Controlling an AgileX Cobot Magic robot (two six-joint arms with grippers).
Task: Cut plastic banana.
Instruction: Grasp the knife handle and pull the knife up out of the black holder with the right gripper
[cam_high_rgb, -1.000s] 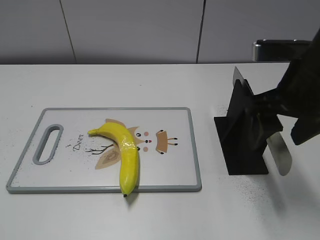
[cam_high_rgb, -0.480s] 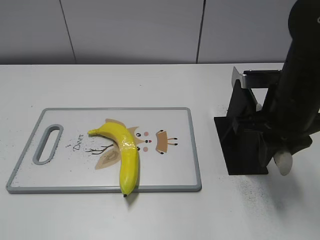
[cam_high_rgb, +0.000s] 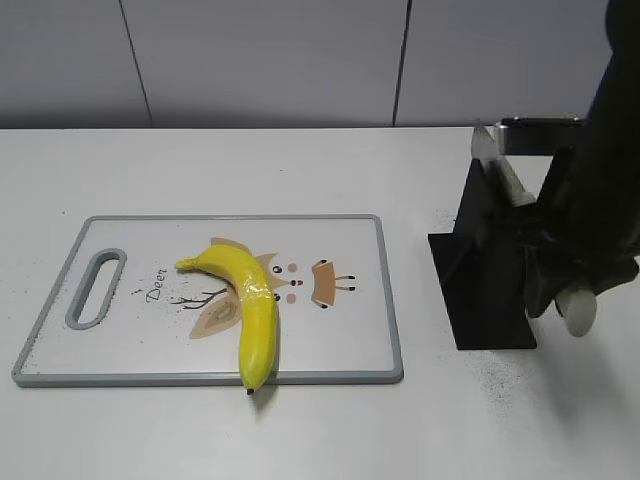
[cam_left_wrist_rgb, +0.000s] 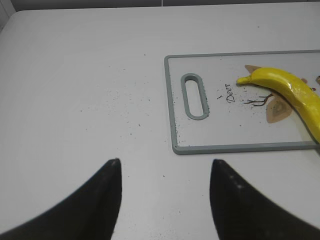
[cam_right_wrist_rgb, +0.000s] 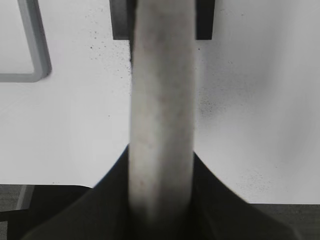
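Observation:
The plastic banana (cam_high_rgb: 255, 300) is glossy yellow and curved. It lies on the white cutting board (cam_high_rgb: 392, 300), and its lower tip overhangs the board's front edge. It also shows at the right of the left wrist view (cam_left_wrist_rgb: 295, 92). My right gripper (cam_high_rgb: 560, 290) is shut on the pale handle of a knife (cam_right_wrist_rgb: 161, 100) at the black knife stand (cam_high_rgb: 490, 290). The knife's blade tip (cam_high_rgb: 483, 142) pokes out above the stand. My left gripper (cam_left_wrist_rgb: 165, 167) is open and empty over bare table, left of the board (cam_left_wrist_rgb: 174, 115). It is out of the exterior view.
The board has a grey rim, a handle slot (cam_high_rgb: 95, 288) at its left end and a printed deer picture. The stand sits right of the board on the white table. A grey wall runs along the table's far edge.
My right arm has turned more upright over the stand, and the knife's handle end has moved a little right and up. The banana and board have not moved.

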